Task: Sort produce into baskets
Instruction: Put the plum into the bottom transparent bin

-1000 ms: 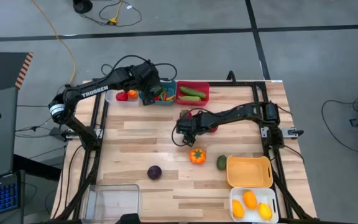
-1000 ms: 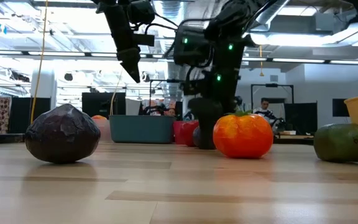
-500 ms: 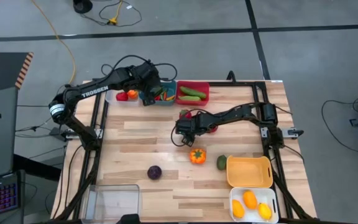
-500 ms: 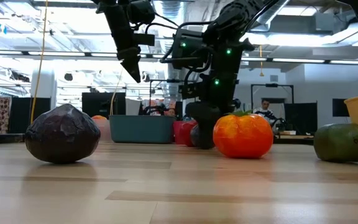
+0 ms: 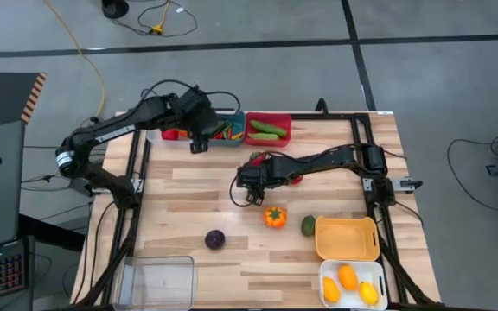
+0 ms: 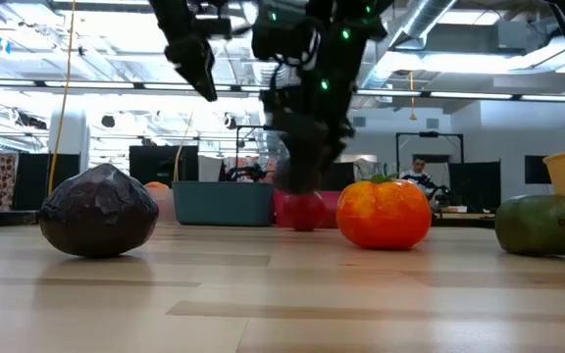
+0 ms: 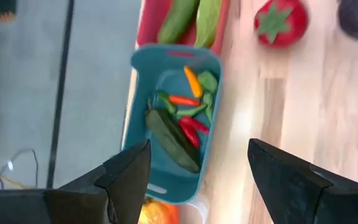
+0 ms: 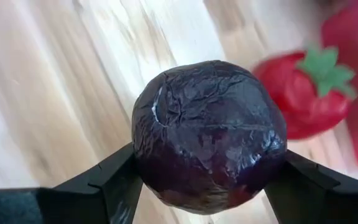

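Observation:
My right gripper (image 5: 249, 180) is shut on a dark purple, wrinkled round produce (image 8: 209, 134) above the table's middle; it also shows in the low view (image 6: 298, 169). A red tomato (image 8: 303, 93) lies on the wood beyond it. My left gripper (image 7: 197, 180) is open and empty above the teal basket (image 7: 143, 149), which holds small peppers and a dark cucumber. On the table lie a purple cabbage (image 5: 215, 239), an orange pepper (image 5: 274, 216) and a green avocado (image 5: 308, 225). My right gripper pinches the purple produce between its two fingers, one on each opposite side (image 8: 143, 163) at its widest part. The fingers (image 8: 107, 183) come from above, pointing down. The produce is lifted clear of the table, over bare wood beside the tomato (image 6: 302, 209).
A pale grey basket (image 5: 158, 131), the teal basket (image 5: 232, 141) and a red basket (image 5: 285, 130) with green cucumbers line the far edge. An orange-yellow basket (image 5: 347, 250) and a white basket (image 5: 325, 281) with yellow fruit stand near right. A clear basket (image 5: 156, 281) stands near left.
My right gripper has risen with the purple produce, lifting it off the table, and has gone a little toward the table's left edge; the tomato behind it now shows in the low view. My left gripper has shifted slightly toward the table's left and near edges.

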Controlling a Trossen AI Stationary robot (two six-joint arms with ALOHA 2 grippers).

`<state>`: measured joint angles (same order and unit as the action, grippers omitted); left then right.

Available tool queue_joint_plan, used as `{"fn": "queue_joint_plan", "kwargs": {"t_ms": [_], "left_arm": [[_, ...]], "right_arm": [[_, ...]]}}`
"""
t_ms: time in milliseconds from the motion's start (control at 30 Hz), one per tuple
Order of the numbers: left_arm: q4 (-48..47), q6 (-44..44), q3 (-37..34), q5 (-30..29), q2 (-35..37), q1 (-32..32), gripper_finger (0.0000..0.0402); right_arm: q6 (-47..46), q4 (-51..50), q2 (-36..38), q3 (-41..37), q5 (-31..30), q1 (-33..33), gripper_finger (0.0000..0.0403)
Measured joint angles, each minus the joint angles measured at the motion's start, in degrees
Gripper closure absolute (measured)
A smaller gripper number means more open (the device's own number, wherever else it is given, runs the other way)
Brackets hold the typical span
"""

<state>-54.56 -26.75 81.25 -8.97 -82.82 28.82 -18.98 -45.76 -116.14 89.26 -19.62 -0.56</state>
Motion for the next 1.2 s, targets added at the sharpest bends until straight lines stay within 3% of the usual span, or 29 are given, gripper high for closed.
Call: {"fn": "queue_joint_plan", "kwargs": {"t_ms": [167, 333, 467, 767, 1000, 1200], "left_arm": [[-0.18, 2.26, 0.00, 2.15, 5.14, -1.55, 0.0145], [-1.05, 6.01, -0.90, 14.90, 9.63, -4.00, 0.0145], [0.03, 6.50, -5.57, 21.07, 13.29, -8.40, 0.0145], [13.12, 13.13, -23.86, 10.13, 23.44, -22.07, 0.0145], [29.67, 16.45, -36.63, -0.94, 28.43, -33.64, 0.0145], [39.78, 12.43, -40.34, -11.76, 27.72, -41.81, 0.0145]], "right_arm": [[2.93, -3.07, 0.00, 5.79, 0.01, 0.96, 0.0093], [7.26, -5.19, 0.04, 12.04, 1.16, 2.21, 0.0093], [10.99, -5.17, 0.04, 16.19, 8.95, 2.76, 0.0093], [13.00, -4.78, 0.04, 18.90, 31.00, 1.41, 0.0092], [9.10, 1.77, -0.48, 18.86, 37.10, -1.03, 0.0092], [2.28, 5.90, -0.44, 18.88, 45.10, -2.99, 0.0092]]}}
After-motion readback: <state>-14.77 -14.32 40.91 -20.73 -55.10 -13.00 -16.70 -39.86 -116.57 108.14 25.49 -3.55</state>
